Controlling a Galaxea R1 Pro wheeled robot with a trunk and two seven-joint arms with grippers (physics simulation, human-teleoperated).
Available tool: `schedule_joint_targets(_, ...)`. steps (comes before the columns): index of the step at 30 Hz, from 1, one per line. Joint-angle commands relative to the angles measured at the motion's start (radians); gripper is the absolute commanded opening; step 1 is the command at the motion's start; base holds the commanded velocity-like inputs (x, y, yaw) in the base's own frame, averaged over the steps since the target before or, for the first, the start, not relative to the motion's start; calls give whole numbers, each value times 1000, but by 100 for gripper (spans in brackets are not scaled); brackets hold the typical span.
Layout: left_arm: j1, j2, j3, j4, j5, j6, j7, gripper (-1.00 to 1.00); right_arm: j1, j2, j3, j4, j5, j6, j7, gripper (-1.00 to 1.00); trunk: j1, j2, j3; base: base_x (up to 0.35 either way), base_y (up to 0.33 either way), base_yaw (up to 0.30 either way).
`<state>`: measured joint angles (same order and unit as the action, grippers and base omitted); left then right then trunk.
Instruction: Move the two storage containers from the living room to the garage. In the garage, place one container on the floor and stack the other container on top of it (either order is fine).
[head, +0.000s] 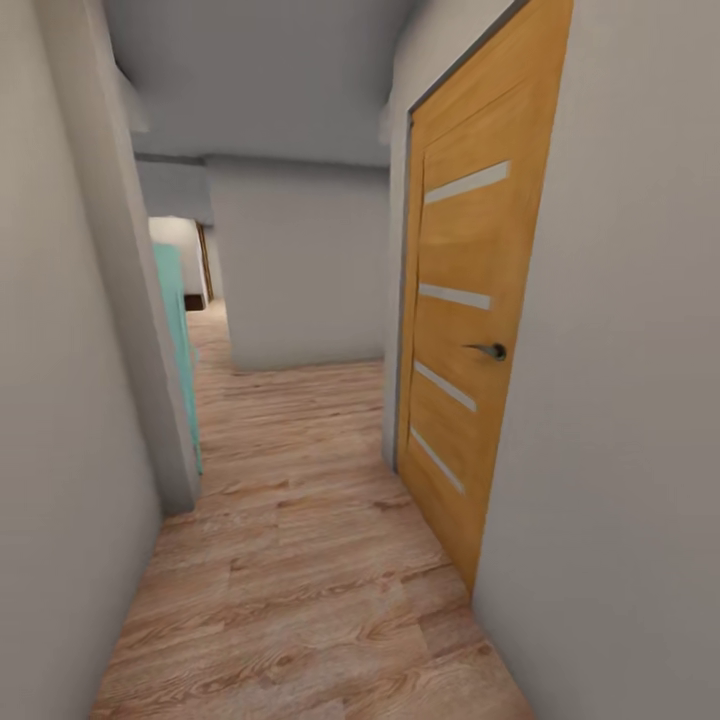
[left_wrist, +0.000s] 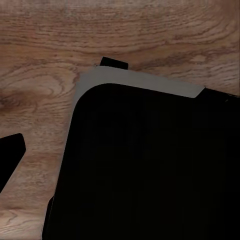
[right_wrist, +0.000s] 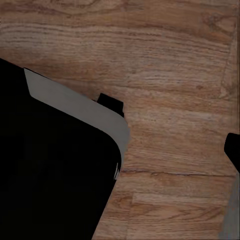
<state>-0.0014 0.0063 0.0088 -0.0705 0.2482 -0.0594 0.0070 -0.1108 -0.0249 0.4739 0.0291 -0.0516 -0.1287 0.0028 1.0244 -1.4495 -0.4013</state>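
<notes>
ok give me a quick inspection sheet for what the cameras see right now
surface: light wood plank floor runs the length of a narrow hallway; it also lies under both wrist cameras.
job's things: nothing seen.
clutter: nothing seen on the floor ahead.
hands: both wrist views look down past a black body with a grey edge; open or shut cannot be told.
cables: nothing seen.
surroundings: closed orange wooden door with pale horizontal strips and a metal handle on the right; plain grey-white walls on both sides; a teal panel past the left wall's corner; the hallway bends left around a white block wall ahead.
</notes>
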Motion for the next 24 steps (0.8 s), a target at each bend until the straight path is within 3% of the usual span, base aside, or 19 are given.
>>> schedule_joint_targets(1,0,0,0,-1,3,-2,1,100,-1,0,6,3,-5,-6,0,100,1,0,-1,321,0,300)
schedule_joint_targets(24,0,0,0,0,4,-1,2,100,-1,3,5,3,-8,-6,0,100,1,0,-1,321,0,300)
